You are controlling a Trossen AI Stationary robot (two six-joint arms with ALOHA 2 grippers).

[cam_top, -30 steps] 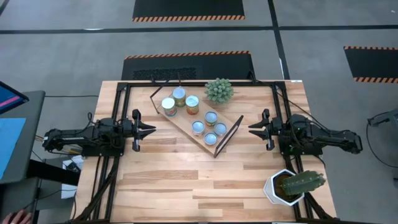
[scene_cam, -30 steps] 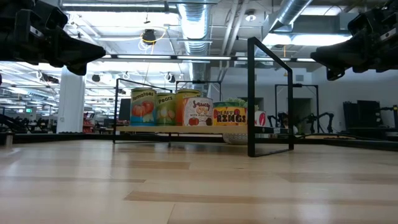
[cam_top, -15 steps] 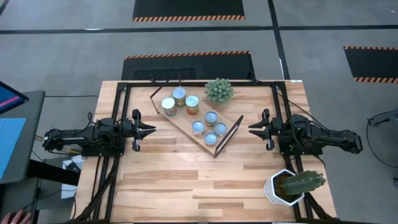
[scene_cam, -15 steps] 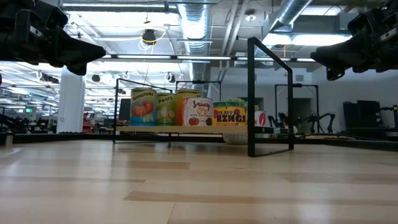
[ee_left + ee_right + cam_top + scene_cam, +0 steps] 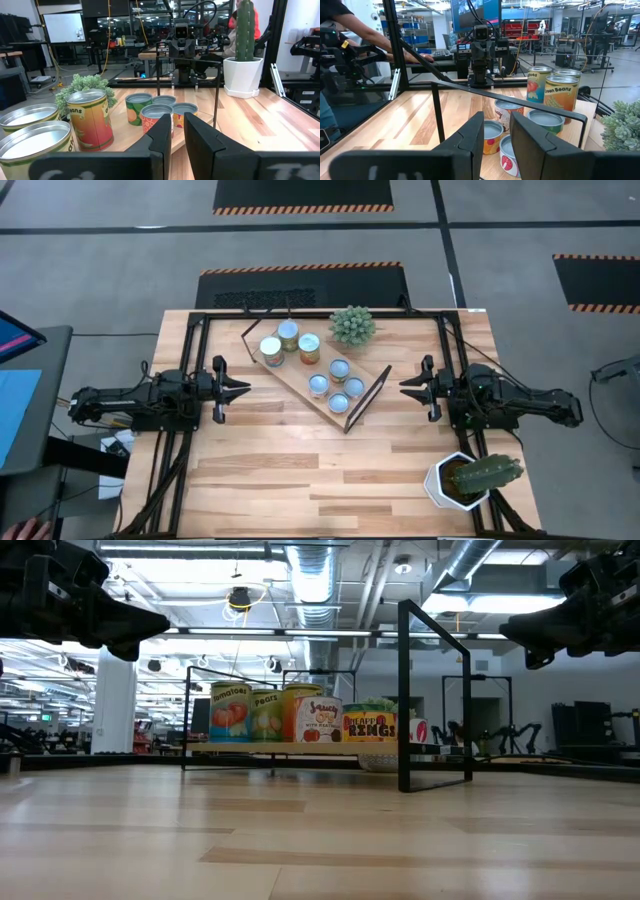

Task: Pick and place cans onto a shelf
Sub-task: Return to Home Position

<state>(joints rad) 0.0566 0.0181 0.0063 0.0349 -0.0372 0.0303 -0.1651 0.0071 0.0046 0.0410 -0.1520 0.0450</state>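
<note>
Several cans stand upright on the shelf (image 5: pixel 296 372), a light board with black frame ends lying slantwise mid-table. One group (image 5: pixel 289 340) is at its far left end and another (image 5: pixel 338 386) nearer its right end. In the low view the cans (image 5: pixel 300 715) stand in a row on the board. My left gripper (image 5: pixel 247 388) (image 5: pixel 178 122) hovers level to the left of the shelf, open by a narrow gap and with nothing in it. My right gripper (image 5: pixel 402 388) (image 5: pixel 496 122) hovers level to the right of it, open and holding nothing.
A green succulent (image 5: pixel 352 325) sits behind the shelf at the table's far edge. A cactus in a white pot (image 5: pixel 472 478) stands at the near right corner. Black rails (image 5: pixel 200 330) run along the table's sides. A person's arm (image 5: pixel 355 27) shows beyond the table.
</note>
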